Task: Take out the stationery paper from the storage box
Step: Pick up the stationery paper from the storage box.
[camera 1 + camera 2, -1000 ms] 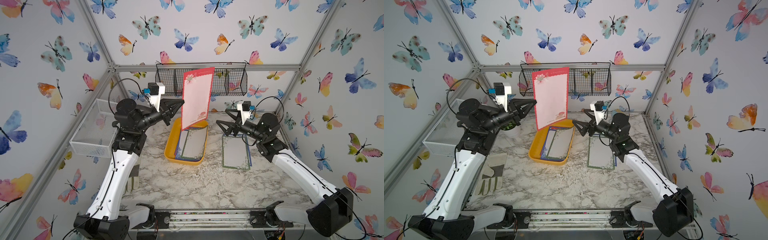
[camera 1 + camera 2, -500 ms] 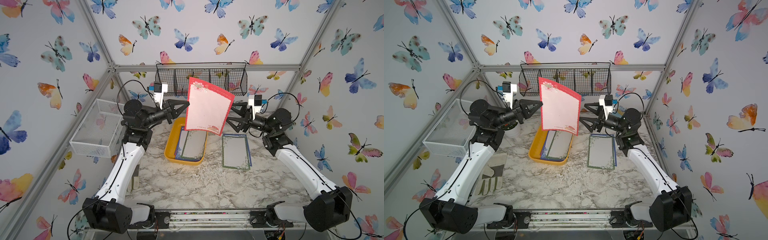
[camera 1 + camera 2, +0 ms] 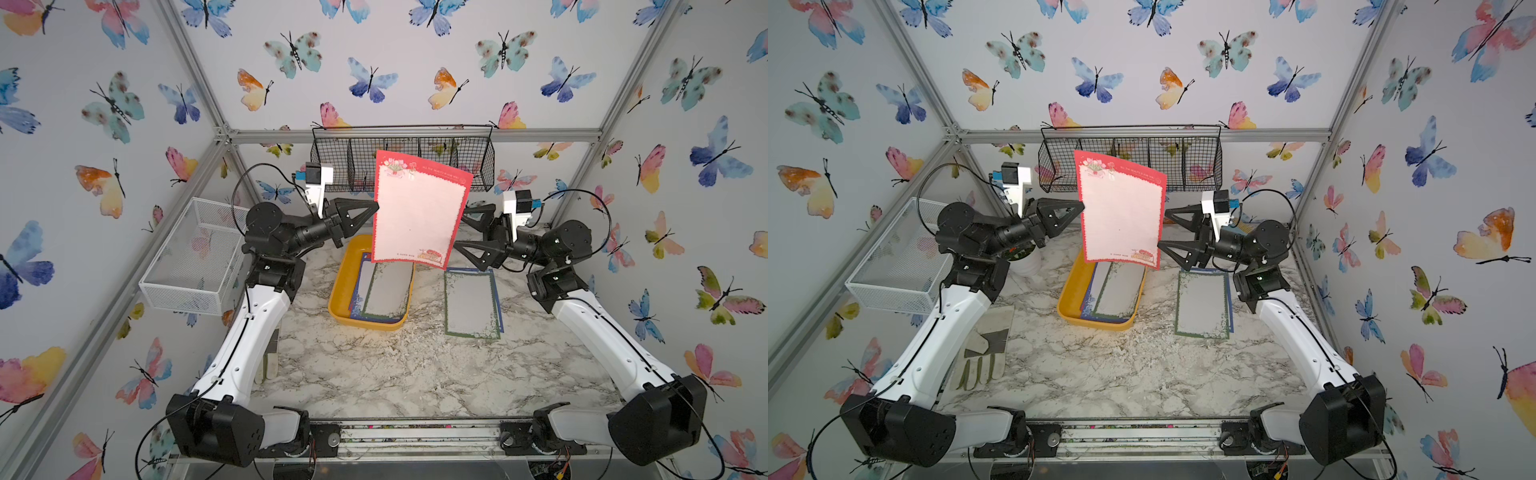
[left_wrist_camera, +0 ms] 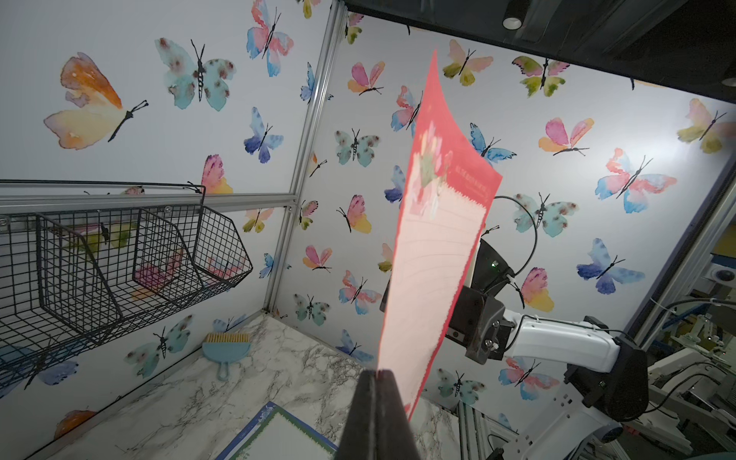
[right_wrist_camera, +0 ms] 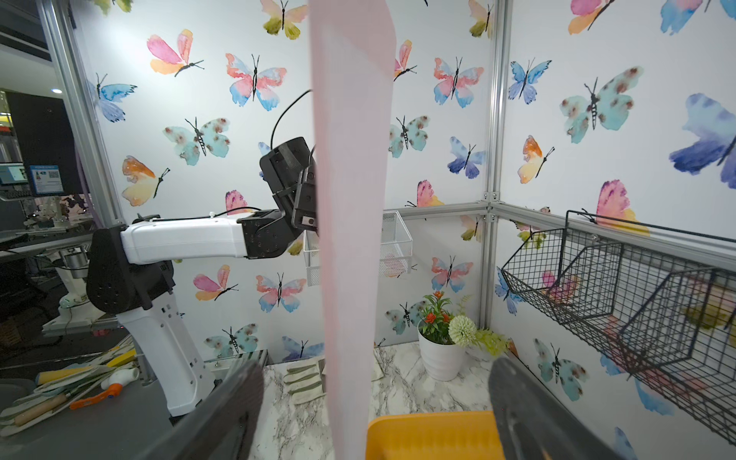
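The left tool (image 3: 376, 205) is pressed together on one edge of the red-bordered sheet (image 3: 417, 216), holding it upright in the air above the far end of the storage box (image 3: 337, 293), near the middle of the table (image 3: 395, 374). The right tool (image 3: 1162, 229) stands wide apart around the opposite edge, not clamping it. Inside the box lie other sheets (image 3: 385, 291).

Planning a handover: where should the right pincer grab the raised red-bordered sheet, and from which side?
Take the red-bordered sheet by its free long edge, opposite the left pincer pinching it. It hangs upright, slightly bowed, edge-on to the open right pincer, so come in level from the robot's right, jaws straddling that edge.
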Tool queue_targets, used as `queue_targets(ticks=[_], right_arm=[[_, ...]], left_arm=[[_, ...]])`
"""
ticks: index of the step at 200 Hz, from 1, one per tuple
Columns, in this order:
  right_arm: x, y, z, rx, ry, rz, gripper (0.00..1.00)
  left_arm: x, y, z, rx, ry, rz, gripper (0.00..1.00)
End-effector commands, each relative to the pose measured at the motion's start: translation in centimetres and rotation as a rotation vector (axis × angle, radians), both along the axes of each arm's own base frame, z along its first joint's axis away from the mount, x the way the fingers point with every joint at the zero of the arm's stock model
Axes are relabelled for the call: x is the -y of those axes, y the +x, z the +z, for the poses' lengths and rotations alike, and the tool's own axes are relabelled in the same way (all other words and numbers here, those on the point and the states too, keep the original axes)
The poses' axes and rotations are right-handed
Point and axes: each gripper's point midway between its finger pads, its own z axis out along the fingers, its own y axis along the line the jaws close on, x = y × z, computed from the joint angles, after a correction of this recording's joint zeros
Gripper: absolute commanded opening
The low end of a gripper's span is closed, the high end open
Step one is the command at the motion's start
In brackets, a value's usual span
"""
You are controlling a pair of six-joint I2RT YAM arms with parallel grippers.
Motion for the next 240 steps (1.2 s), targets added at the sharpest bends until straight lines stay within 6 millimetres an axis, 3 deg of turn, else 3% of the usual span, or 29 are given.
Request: queue_targets(ticks=[1,50,144,156,170,192,205,211,221,226,240], right_arm=[[-0.1,-0.2,0.1,0.010,0.013,0.027,0.90],[-0.3,0.8,0.1,-0.025,0.040,0.020,0.88],[-2.4,4.0,-2.1,-0.178,0.081,0.073,0.69],[-2.5,4.0,-2.4,-0.186,0.078,0.077,0.58],[-2.5,3.9,-2.5,-0.193,0.076,0.081,0.39],[-2.3,4.0,-3.1,-0.234,0.071,0.062,0.03],[-2.3,4.2,-3.9,-0.286,0.050,0.035,0.02],[-2.2,4.2,-4.3,-0.313,0.031,0.023,0.02],[-2.1,4.3,-5.6,-0.371,-0.013,-0.010,0.02],[-2.0,4.6,-6.5,-0.409,-0.040,-0.042,0.02],[-1.2,5.3,-9.6,-0.517,-0.139,-0.152,0.02]], left_arm=[[0.2,-0.7,0.3,0.024,-0.002,-0.031,0.00],[0.3,-0.8,0.0,0.027,0.000,-0.044,0.00],[0.9,0.0,-1.4,-0.004,0.001,-0.070,0.00],[1.0,0.1,-1.6,-0.010,0.002,-0.071,0.00],[0.9,0.4,-2.0,-0.022,0.000,-0.063,0.00],[1.0,1.5,-3.2,-0.062,-0.001,-0.044,0.00],[1.1,2.4,-4.4,-0.103,-0.001,-0.026,0.00],[1.1,2.8,-5.1,-0.118,0.002,-0.021,0.09],[1.1,3.4,-6.2,-0.142,0.005,-0.006,0.42],[1.0,3.8,-6.7,-0.156,0.004,0.008,0.53],[0.9,4.9,-8.3,-0.190,0.016,0.054,0.74]])
